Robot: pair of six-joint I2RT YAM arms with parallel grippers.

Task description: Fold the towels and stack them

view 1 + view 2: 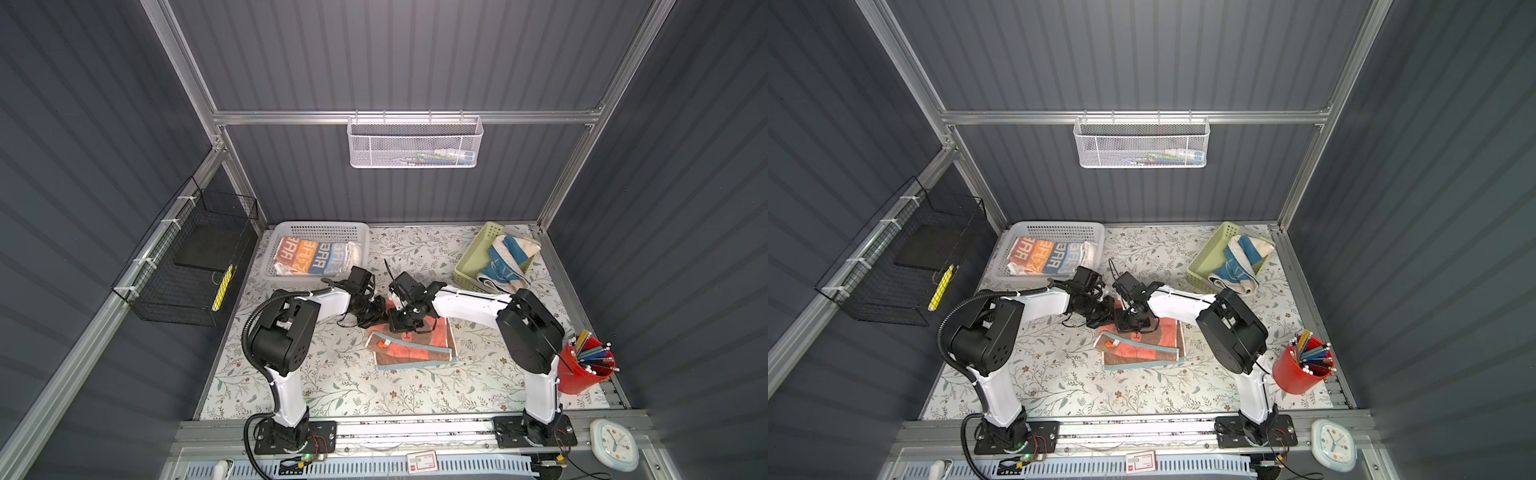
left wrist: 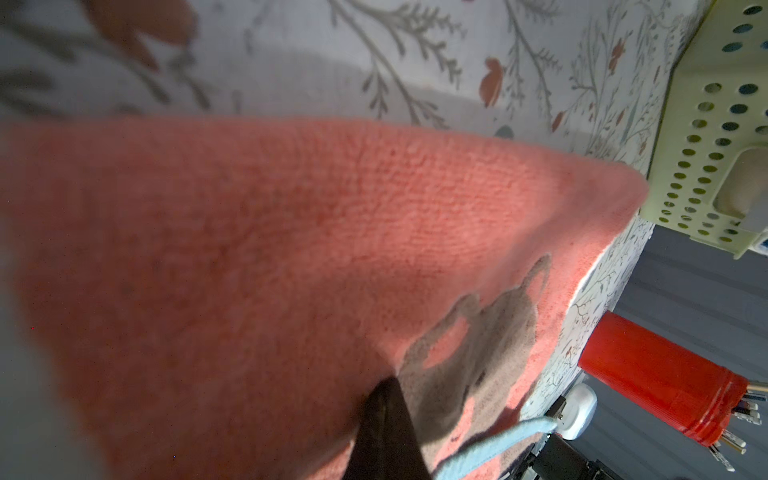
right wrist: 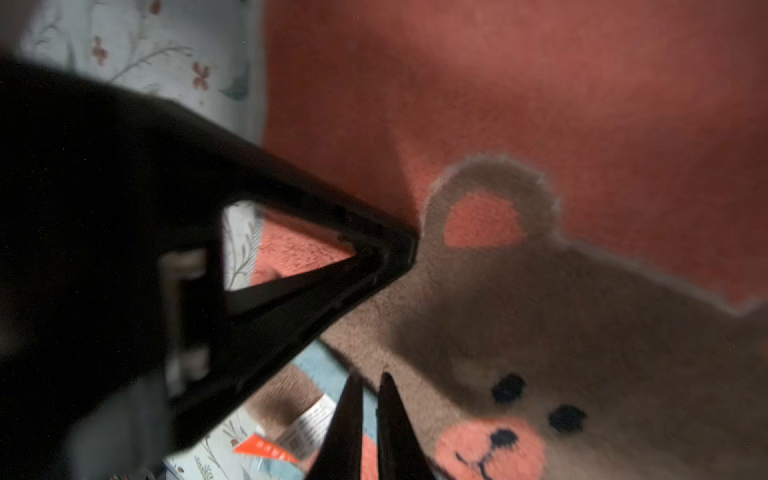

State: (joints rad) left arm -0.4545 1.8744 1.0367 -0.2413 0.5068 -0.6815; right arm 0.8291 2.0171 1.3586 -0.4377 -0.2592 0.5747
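A coral towel (image 1: 415, 353) with a brown bear and blue hem lies partly folded mid-table, in both top views (image 1: 1142, 353). My left gripper (image 1: 385, 312) is shut, its tip (image 2: 388, 384) pressing on the coral pile (image 2: 291, 249) by the bear's ear. My right gripper (image 1: 409, 331) points down beside it, jaws nearly together (image 3: 370, 379) over the upper layer's edge (image 3: 540, 104), not yet pinching it. An orange-blue lettered towel (image 1: 313, 255) lies in the white basket (image 1: 322, 226). A cream-and-blue towel (image 1: 509, 257) hangs from the green basket (image 1: 471, 259).
A red cup of pencils (image 1: 584, 368) stands at the right edge behind my right arm. A black wire basket (image 1: 187, 266) hangs on the left wall, a white mesh basket (image 1: 415, 141) on the back wall. A clock (image 1: 615, 444) lies beyond the front rail.
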